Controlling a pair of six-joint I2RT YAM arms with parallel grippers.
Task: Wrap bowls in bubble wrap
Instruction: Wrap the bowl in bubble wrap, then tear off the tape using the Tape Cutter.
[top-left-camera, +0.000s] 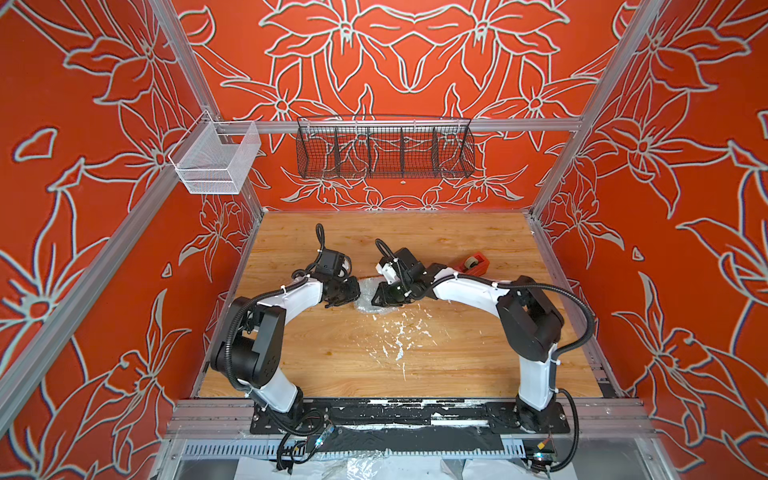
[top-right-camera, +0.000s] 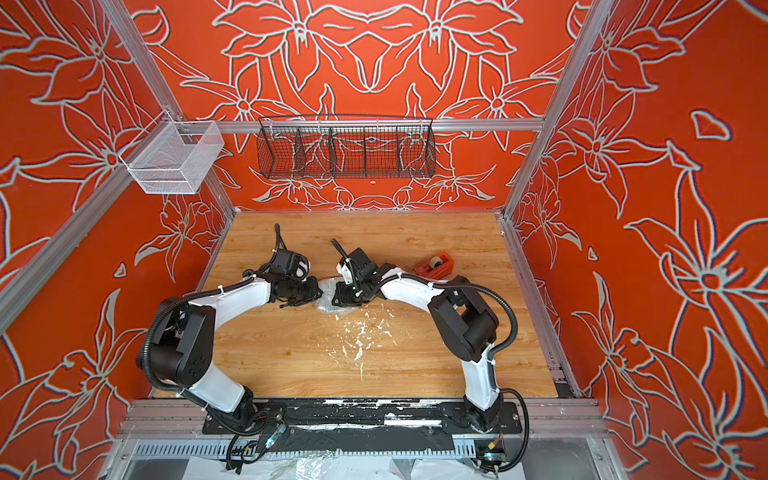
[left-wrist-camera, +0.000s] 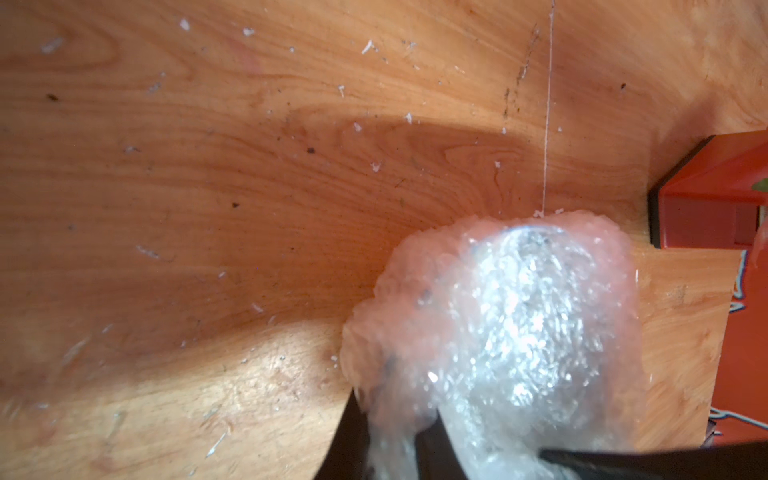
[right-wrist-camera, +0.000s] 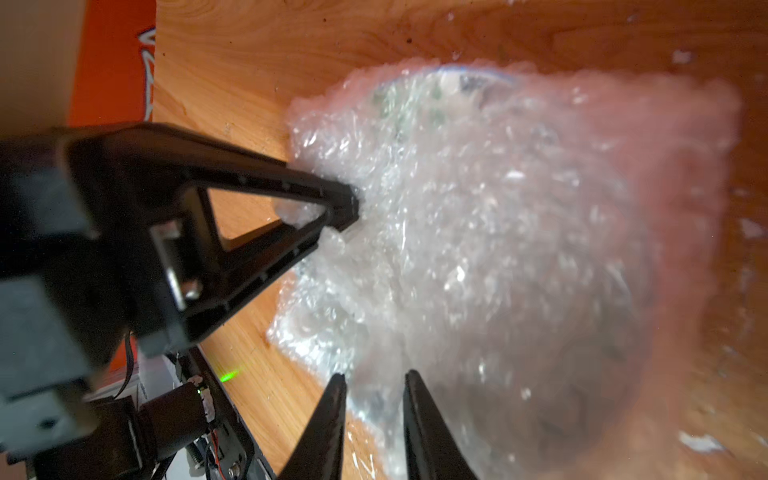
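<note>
Both top views: left arm (top-left-camera: 299, 296) and right arm (top-left-camera: 469, 293) bend inward from the bench's (top-left-camera: 457, 365) front edge, wrists meeting mid-bench over the crumpled bubble wrap (top-left-camera: 365, 298); a red tape dispenser (top-left-camera: 470, 266) sits near the right edge. Right wrist view alone: the leaf-printed bowl (right-wrist-camera: 453, 89) shows inside the wrap, the left gripper (right-wrist-camera: 351, 205) pinches a fold, and the right gripper (right-wrist-camera: 374, 374) has its jaws slightly parted.

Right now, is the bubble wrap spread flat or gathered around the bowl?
Gathered. The bubble wrap is bunched into a crumpled mound over the bowl, whose leaf prints show through; the left gripper pinches one edge.
</note>
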